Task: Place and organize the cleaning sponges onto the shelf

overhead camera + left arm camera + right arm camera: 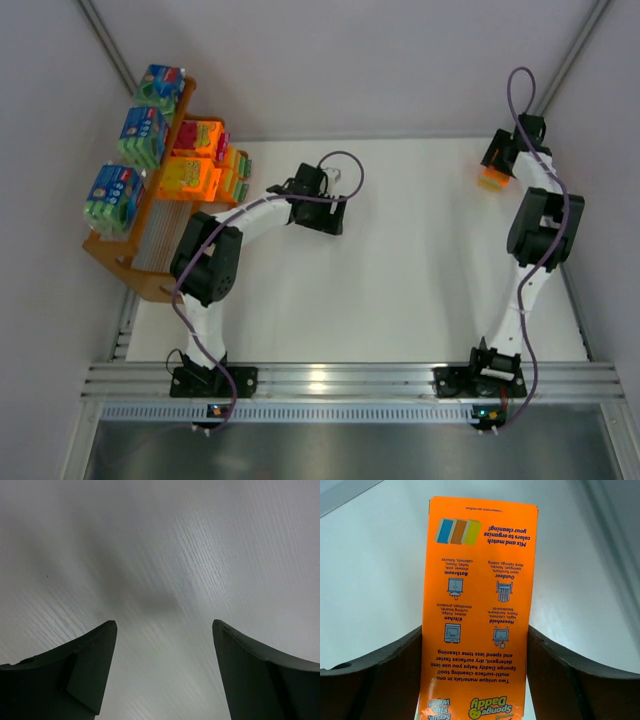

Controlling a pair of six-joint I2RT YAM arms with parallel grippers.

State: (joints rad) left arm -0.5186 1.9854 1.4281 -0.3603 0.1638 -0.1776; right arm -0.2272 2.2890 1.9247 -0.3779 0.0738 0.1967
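The orange stepped shelf [130, 255] stands at the far left. Three blue-green sponge packs [142, 135] sit in a row on its top tier. Several orange sponge packs [187, 180] sit on the tier below. My left gripper [328, 218] is open and empty over the bare white table, to the right of the shelf; in the left wrist view [165, 625] only tabletop shows between its fingers. My right gripper [495, 168] is at the far right, shut on an orange sponge pack [491, 181]. In the right wrist view the pack [480, 580] fills the gap between both fingers of the gripper [475, 630].
Grey walls enclose the white table [400, 260] on the left, back and right. An aluminium rail [350, 380] with both arm bases runs along the near edge. The shelf's middle tier [165, 245] shows bare wire slats.
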